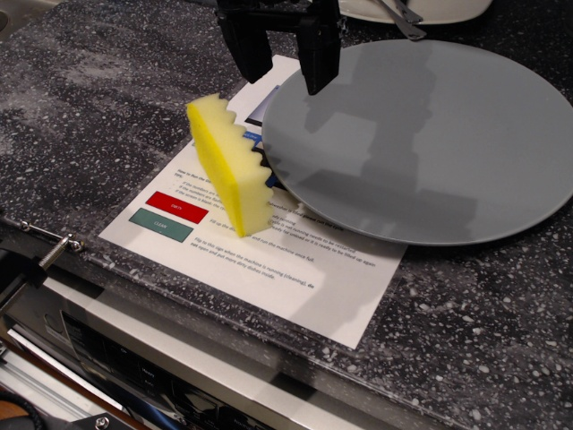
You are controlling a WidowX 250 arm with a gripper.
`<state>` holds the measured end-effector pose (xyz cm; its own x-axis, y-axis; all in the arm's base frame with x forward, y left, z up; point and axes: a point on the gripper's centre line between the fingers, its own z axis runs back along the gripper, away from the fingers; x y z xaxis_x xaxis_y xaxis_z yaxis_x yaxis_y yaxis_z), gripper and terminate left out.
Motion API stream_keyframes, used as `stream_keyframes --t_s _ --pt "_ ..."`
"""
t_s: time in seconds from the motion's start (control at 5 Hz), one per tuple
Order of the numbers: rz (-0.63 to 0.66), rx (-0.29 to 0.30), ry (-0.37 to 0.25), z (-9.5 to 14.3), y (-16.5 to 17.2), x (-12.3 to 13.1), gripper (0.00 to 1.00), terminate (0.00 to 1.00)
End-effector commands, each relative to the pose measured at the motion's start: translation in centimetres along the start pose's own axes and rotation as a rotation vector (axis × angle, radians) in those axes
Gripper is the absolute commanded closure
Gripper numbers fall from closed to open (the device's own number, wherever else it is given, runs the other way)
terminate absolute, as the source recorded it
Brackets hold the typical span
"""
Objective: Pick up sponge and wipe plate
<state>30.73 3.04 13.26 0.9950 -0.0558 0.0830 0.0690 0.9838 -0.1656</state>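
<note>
The yellow sponge [229, 166] stands on edge on a printed sheet, its wavy ridged face turned toward the plate, just left of the plate's rim. The large grey plate [421, 139] lies flat on the dark speckled counter at the right. My gripper [282, 63] hangs at the top centre, its two black fingers [319, 54] apart and empty, above and behind the sponge near the plate's left edge. It touches neither the sponge nor the plate.
A white paper sheet [269, 260] with red and green labels lies under the sponge and the plate's edge. A white dish with cutlery [412, 11] sits at the top. The counter's front edge and an appliance panel [179, 358] run along the bottom.
</note>
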Motion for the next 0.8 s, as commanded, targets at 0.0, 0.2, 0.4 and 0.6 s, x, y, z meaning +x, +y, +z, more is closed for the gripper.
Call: stream_keyframes --t_s 0.0,0.2,0.4,0.6 --pt "0.000 0.000 0.000 0.0 0.0 0.0 0.00 0.00" --pt "0.240 -0.004 -0.081 1.9 2.5 -0.5 0.00 0.00" --pt "0.479 0.028 -0.157 2.8 4.6 -1.6 0.00 0.00" --pt "0.680 0.133 -0.268 1.9 5.5 -3.3 0.00 0.00"
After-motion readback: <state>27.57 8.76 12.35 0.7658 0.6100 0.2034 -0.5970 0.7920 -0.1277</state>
